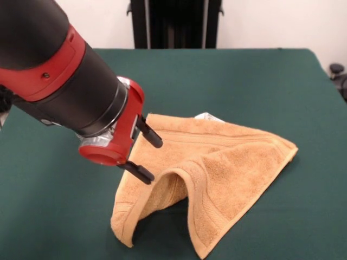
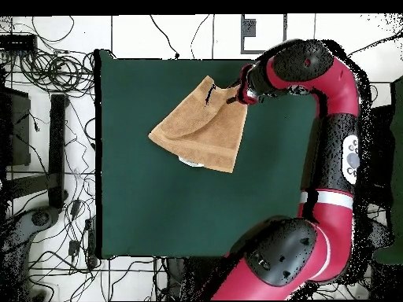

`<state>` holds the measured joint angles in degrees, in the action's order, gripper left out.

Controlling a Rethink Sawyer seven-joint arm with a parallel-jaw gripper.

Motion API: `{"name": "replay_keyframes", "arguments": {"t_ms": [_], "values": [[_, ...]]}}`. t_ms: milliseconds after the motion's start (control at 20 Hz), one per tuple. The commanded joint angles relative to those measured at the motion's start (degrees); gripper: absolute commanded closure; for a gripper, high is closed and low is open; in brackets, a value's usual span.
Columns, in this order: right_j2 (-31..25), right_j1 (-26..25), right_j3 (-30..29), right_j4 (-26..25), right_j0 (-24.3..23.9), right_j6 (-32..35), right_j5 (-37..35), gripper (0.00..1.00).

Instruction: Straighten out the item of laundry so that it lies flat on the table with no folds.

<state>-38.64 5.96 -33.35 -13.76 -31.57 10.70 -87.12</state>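
The golden-tan towel (image 1: 217, 168) lies folded and rumpled on the green table (image 1: 244, 70). Its near part humps up in an arch, with one corner at the right and two hanging points at the front. Woven band stripes run along its hems. A small white tag (image 1: 209, 116) peeks out at its far edge. My gripper (image 1: 153, 161) is open, its two black fingers (image 1: 149, 132) spread over the towel's left edge. I cannot tell whether they touch the cloth. In the overhead view the towel (image 2: 201, 126) lies near the table's far edge, with the gripper (image 2: 228, 96) at its upper right corner.
My red and black arm (image 1: 65, 81) comes in from the upper left in the front view and covers the table's left part. The black pedestal (image 1: 173, 21) stands behind the far edge. Cables (image 2: 47, 71) lie on the floor beside the table (image 2: 157, 212).
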Motion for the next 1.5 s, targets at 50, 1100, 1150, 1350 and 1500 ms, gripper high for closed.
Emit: {"name": "replay_keyframes", "arguments": {"t_ms": [50,1100,1150,1350,1500], "values": [[1.6,1.2,-12.1,-0.5,0.0,3.0,8.6,0.0],[1.1,1.5,-16.0,-0.5,-1.0,2.7,12.3,0.0],[1.1,1.6,-16.3,-0.7,-1.1,2.6,12.9,0.0],[1.2,1.7,-17.1,-1.3,-1.2,2.6,14.6,0.0],[1.3,1.7,-17.8,-1.7,-1.3,2.4,16.4,0.0]]}}
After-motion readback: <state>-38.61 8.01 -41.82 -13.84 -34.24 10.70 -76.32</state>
